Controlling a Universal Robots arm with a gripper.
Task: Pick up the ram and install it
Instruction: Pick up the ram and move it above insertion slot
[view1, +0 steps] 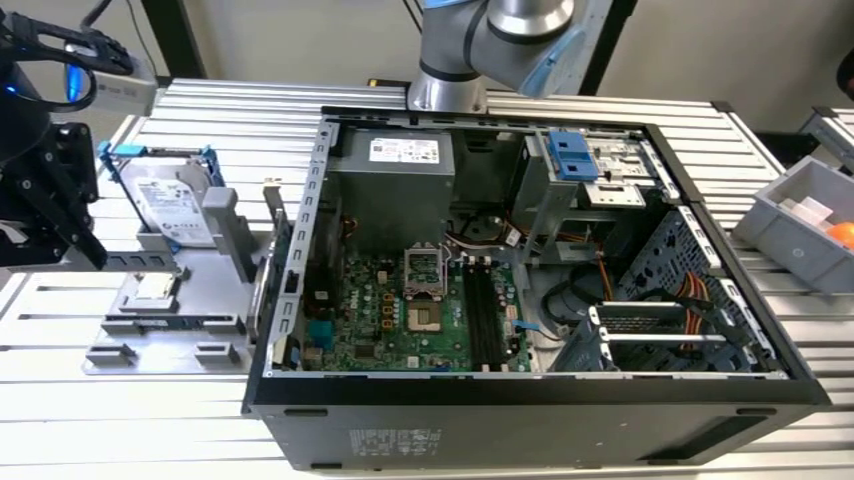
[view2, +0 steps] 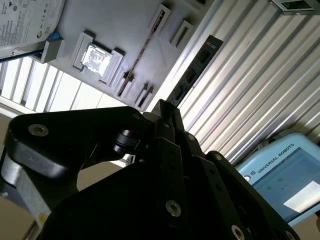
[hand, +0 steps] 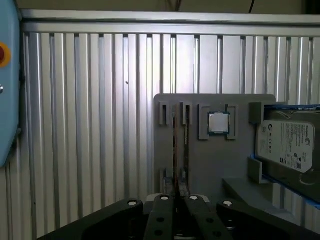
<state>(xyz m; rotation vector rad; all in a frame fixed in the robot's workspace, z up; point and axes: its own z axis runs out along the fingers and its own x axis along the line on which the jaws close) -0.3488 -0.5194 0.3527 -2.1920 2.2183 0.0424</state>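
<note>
Pick step, approach: gripper (hand: 178, 198) clenched, empty; ram (hand: 175, 150) sits in gray holder (hand: 215, 167) below it. Grasp needs open jaws squared across its thin edge.

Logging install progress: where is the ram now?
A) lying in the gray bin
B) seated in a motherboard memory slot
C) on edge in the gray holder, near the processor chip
C: in the first wrist view the ram stands on edge in the gray holder, a little apart from the processor chip.
</note>
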